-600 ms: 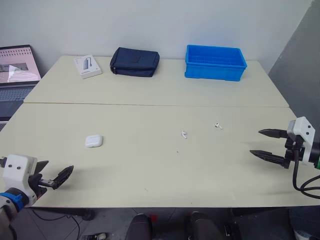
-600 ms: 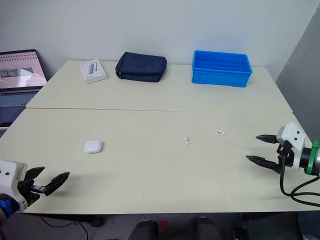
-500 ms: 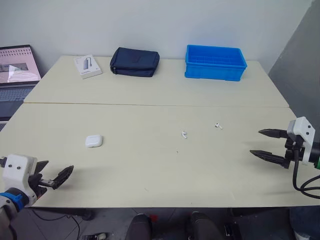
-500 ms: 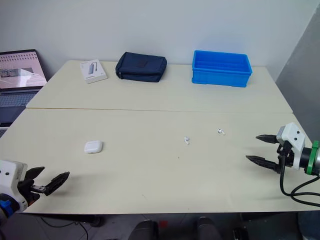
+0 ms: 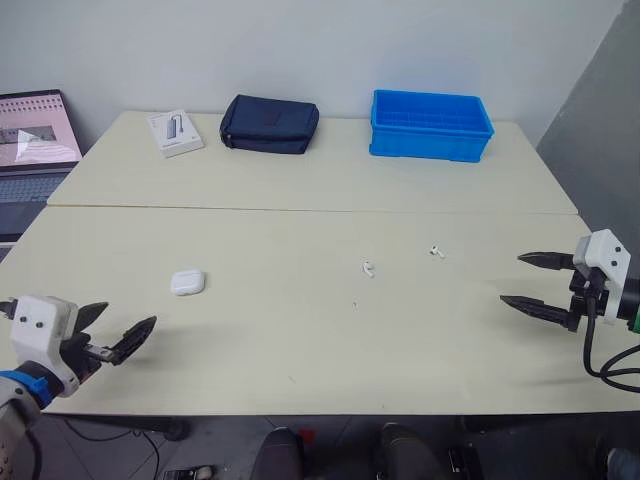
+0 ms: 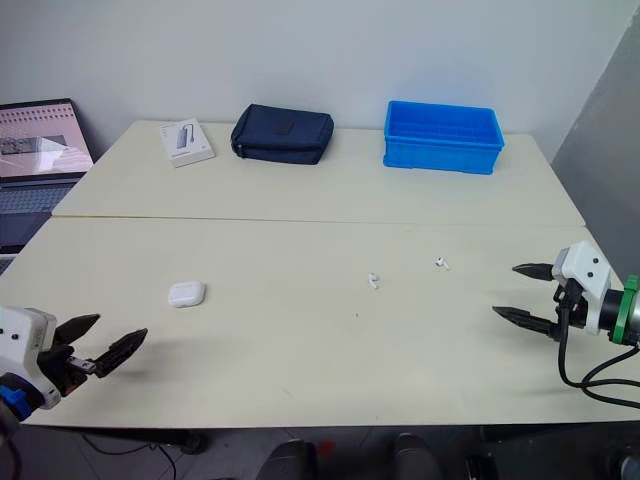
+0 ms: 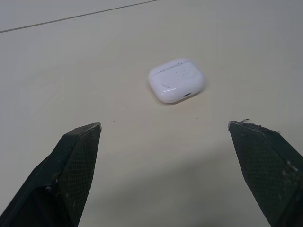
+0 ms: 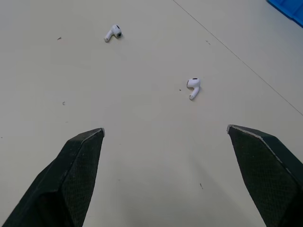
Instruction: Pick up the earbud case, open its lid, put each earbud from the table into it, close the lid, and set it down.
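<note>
A white earbud case [image 5: 186, 282] lies shut on the cream table, left of centre; the left wrist view shows this case [image 7: 176, 80] ahead of the fingers. Two white earbuds lie loose: one earbud [image 5: 368, 268] near the middle, the other earbud [image 5: 436, 251] further right, both also in the right wrist view [image 8: 113, 32] [image 8: 193, 87]. My left gripper [image 5: 112, 327] hovers open near the front left edge, short of the case. Open and holding nothing, my right gripper [image 5: 531, 282] sits at the right edge, apart from the earbuds.
At the back stand a blue bin [image 5: 430, 125], a dark pouch [image 5: 269, 124] and a small white box [image 5: 175, 132]. A laptop [image 5: 35, 140] sits off the table's left. A seam [image 5: 300, 210] runs across the table.
My left gripper has moved slightly up and right toward the case. The right gripper and the objects stayed put.
</note>
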Available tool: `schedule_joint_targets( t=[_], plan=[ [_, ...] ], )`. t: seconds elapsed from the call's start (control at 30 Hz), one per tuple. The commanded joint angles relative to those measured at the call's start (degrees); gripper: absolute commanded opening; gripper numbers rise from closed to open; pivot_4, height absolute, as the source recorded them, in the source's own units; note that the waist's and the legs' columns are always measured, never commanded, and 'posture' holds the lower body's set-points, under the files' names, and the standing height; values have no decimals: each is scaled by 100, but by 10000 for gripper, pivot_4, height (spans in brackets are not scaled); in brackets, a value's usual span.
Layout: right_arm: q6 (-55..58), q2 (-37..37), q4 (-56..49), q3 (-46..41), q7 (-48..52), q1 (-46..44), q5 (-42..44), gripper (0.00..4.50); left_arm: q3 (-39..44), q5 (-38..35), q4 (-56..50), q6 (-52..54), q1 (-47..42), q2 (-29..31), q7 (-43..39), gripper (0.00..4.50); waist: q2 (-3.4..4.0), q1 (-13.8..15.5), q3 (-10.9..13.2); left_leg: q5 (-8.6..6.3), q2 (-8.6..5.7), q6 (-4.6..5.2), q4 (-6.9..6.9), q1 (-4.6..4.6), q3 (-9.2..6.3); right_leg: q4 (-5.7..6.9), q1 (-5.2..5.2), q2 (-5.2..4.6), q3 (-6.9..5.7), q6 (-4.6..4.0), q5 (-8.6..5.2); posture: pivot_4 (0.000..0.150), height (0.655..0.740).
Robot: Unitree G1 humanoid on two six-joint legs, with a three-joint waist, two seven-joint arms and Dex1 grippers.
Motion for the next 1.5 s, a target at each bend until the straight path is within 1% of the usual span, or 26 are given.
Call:
schedule_joint_targets(
  t=[0.03, 0.23, 0.37, 0.47, 0.57, 0.73, 0.87, 1.0, 1.27, 1.5],
  plan=[
    [-63, -40, -17, -47, 66, -111, 29, 43587, 213, -168, -66, 46, 74, -14, -71, 45000, 0, 0, 0, 0, 0, 0, 0, 0, 0, 0, 1, 0, 0, 0, 0, 1500, 7267],
    [-82, -36, 8, -7, 87, -151, 10, 43587, 306, -319, 4, 144, 133, -10, -152, 45000, 0, -1, 0, 0, 0, 0, 0, 0, -2, 0, 1, 0, -2, 0, 0, 1500, 7267],
    [-96, -13, 7, 32, 81, -220, 5, 43587, 312, -260, -1, 0, 122, -135, -14, 45000, 0, -1, 0, 0, 0, 0, 1, 0, -2, 1, 1, 0, -1, 0, 0, 1500, 7267],
    [-19, 63, -135, 74, 12, -345, 86, 43587, 187, -116, -183, -207, 76, -447, 308, 45000, 0, -10, 0, 0, 0, 0, 2, 1, 2, 1, 2, 0, 4, 1, 1, 1500, 7267],
    [189, 160, -507, 154, -56, -482, 252, 43587, 33, -45, -311, -419, 30, -820, 561, 45000, -1, -9, -1, 0, 0, 0, 2, 1, -1, 2, 4, 0, 1, 1, 1, 1500, 7267],
    [722, 402, -1279, 451, -234, -1023, 678, 43587, -551, 333, -506, -810, -272, -1518, 1192, 45000, -1, 3, -1, 0, -1, 0, 7, 1, -11, 9, 6, 3, -3, 31, 19, 1500, 7267],
    [1132, 575, -1684, 720, -341, -1552, 979, 43587, -886, 624, -405, -897, -704, -1961, 1859, 45000, -7, 7, -4, 1, -2, 0, 13, -2, -20, 10, 11, 3, -9, 37, 24, 1500, 7267],
    [1401, 676, -1900, 947, -313, -1999, 1194, 43587, -1167, 818, -200, -914, -1042, -2238, 2254, 45000, -7, 8, -5, 1, -4, 1, 13, -5, -24, 8, 11, 4, -11, 42, 27, 1500, 7267],
    [1643, 763, -2045, 1200, -226, -2391, 1368, 43587, -1348, 923, 327, -790, -1436, -2336, 2590, 45000, -11, 7, -6, 1, -3, 1, 11, -7, -34, 9, 11, 9, -19, 42, 27, 1500, 7267],
    [1786, 784, -2109, 1374, -129, -2555, 1484, 43587, -1416, 973, 717, -809, -1658, -2223, 2549, 45000, -11, 7, -6, 1, -4, 1, 12, -7, -34, 9, 11, 9, -18, 41, 27, 1500, 7267]
  ],
)
